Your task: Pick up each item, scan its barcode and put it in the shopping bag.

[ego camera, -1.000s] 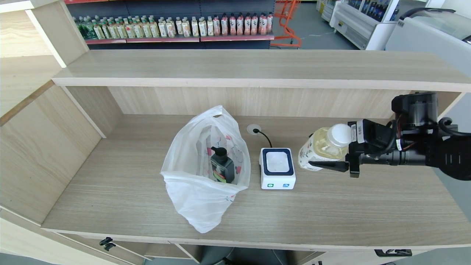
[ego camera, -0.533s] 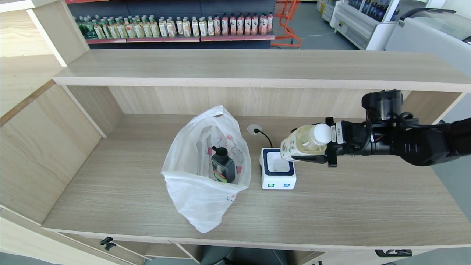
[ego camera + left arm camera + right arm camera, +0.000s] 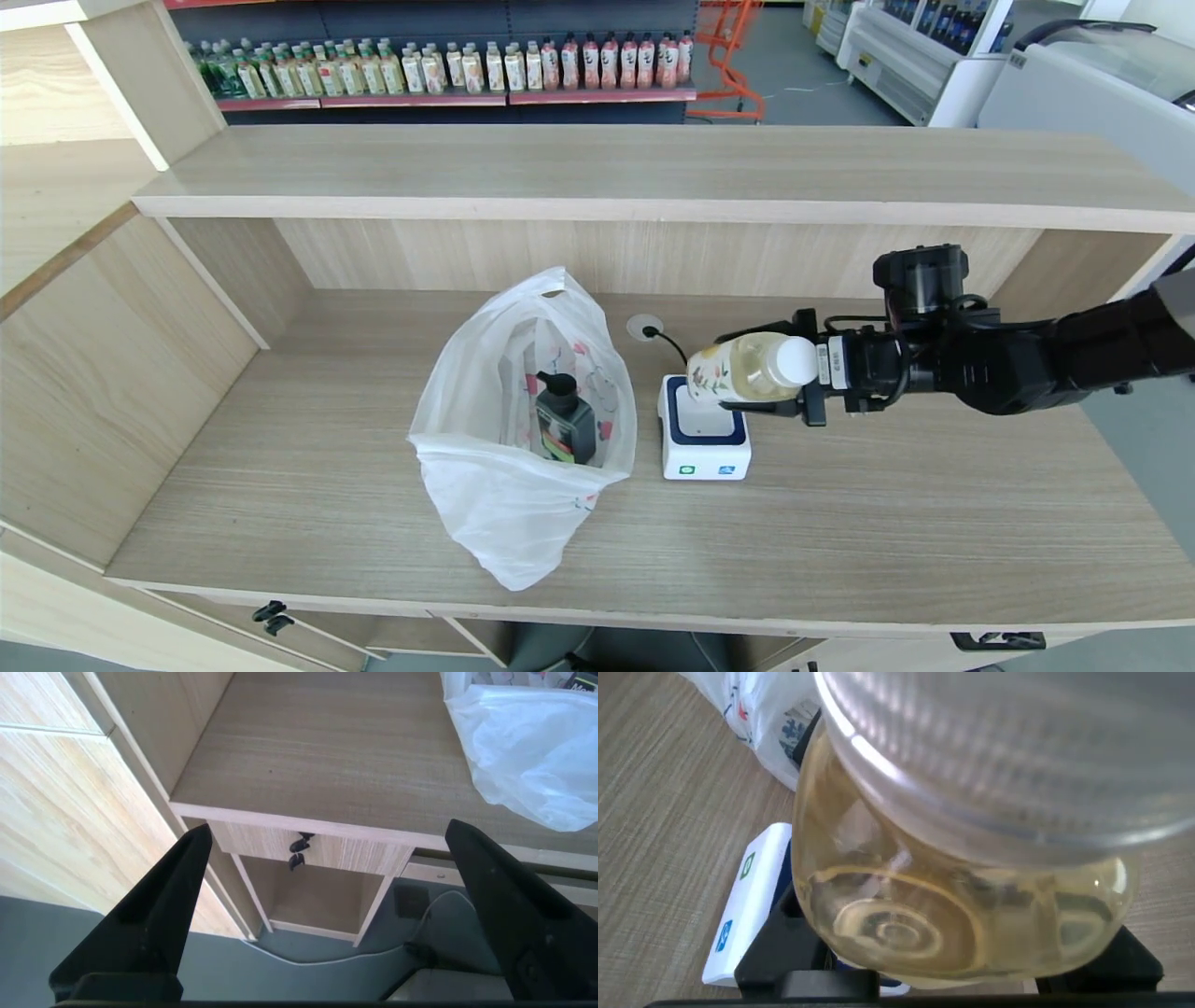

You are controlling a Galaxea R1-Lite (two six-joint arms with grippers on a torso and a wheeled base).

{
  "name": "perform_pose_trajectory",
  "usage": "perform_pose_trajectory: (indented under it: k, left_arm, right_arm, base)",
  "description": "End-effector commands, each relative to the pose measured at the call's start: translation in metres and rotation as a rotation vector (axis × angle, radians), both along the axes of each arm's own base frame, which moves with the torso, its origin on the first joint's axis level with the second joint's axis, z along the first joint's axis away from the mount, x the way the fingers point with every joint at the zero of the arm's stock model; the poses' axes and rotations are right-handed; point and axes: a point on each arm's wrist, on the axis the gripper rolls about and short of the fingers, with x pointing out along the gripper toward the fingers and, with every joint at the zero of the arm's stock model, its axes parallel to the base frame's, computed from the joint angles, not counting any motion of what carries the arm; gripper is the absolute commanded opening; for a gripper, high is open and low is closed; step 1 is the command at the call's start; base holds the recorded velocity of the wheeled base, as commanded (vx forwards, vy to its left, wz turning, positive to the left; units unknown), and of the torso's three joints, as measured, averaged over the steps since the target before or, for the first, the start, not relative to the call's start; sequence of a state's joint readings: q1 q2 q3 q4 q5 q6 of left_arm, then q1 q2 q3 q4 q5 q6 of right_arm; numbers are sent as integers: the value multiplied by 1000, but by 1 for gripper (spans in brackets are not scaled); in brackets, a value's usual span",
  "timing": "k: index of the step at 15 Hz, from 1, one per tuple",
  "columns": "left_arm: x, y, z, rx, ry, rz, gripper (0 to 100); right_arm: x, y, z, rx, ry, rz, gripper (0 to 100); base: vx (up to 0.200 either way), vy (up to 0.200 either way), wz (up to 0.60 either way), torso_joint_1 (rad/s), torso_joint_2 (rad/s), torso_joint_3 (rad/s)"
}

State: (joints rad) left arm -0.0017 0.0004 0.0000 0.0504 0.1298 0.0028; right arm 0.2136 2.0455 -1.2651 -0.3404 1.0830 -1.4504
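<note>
Right gripper [image 3: 758, 371], clamped on the bottle [image 3: 733, 369], has swung it in from the right. It now hangs over the scanner [image 3: 705, 448], so scanning looks underway. Shopping bag [image 3: 495, 504] waits alongside. Left gripper [image 3: 329, 835] is spread apart.

No wording or number is legible. The bottle [image 3: 738, 369] carries a flowered label whose print is too small to read. The scanner [image 3: 705, 455] shows one green and one blue square mark on its front edge, lettering unreadable. The pump bottle [image 3: 564, 425] in the shopping bag [image 3: 504, 504] has a coloured label, and a white sticker [image 3: 825, 362] sits just behind the bottle's cap. Neither is legible.
</note>
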Motion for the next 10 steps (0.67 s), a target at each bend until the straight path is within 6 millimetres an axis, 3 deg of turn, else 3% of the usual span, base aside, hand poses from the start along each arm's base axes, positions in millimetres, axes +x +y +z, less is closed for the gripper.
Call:
perform_pose_trajectory:
  k: [1, 10]
  left_arm:
    - [0, 0, 0, 0, 0, 1, 100]
    - [0, 0, 0, 0, 0, 2, 100]
  right_arm:
    - [9, 3, -8, -4, -17, 16, 0]
    - [12, 0, -12, -12, -44, 21, 0]
  base:
    - [0, 0, 0, 0, 0, 0]
    - [0, 0, 0, 0, 0, 0]
